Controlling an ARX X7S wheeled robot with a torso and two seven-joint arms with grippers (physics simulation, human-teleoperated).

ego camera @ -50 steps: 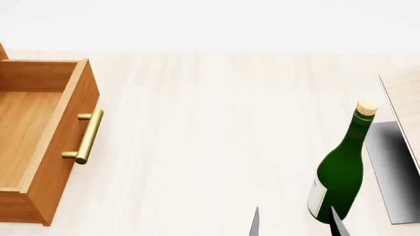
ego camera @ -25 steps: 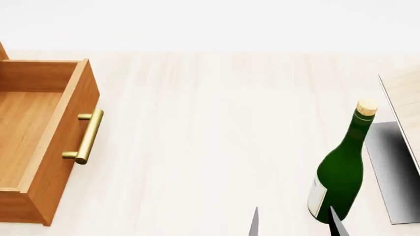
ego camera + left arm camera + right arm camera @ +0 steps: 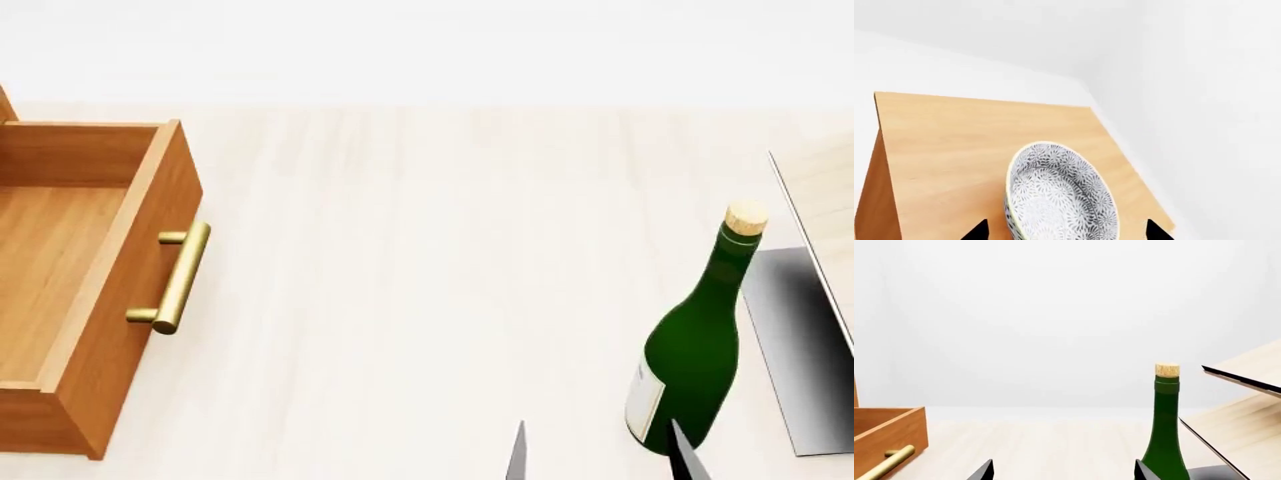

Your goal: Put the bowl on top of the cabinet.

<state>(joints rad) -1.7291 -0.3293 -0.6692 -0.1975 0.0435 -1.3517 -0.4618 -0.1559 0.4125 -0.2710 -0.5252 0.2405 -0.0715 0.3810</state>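
Observation:
The bowl (image 3: 1061, 195), white with a fine grey-blue floral pattern, rests on the flat orange-brown top of the cabinet (image 3: 954, 135) in the left wrist view. My left gripper (image 3: 1066, 231) is open, one dark fingertip on each side of the bowl with a small gap to its wall. The head view shows neither the bowl nor the left gripper. The cabinet's open drawer (image 3: 80, 260) with its brass bar handle (image 3: 180, 275) juts out at the head view's left. My right gripper (image 3: 601, 455) is open and holds nothing, low over the table beside the bottle.
A green corked bottle (image 3: 694, 360) stands upright on the pale table (image 3: 427, 250), just right of my right gripper (image 3: 1064, 471). A slanted light-wood rack (image 3: 821, 200) on a dark base (image 3: 801, 350) stands at the right edge. White walls lie behind the cabinet.

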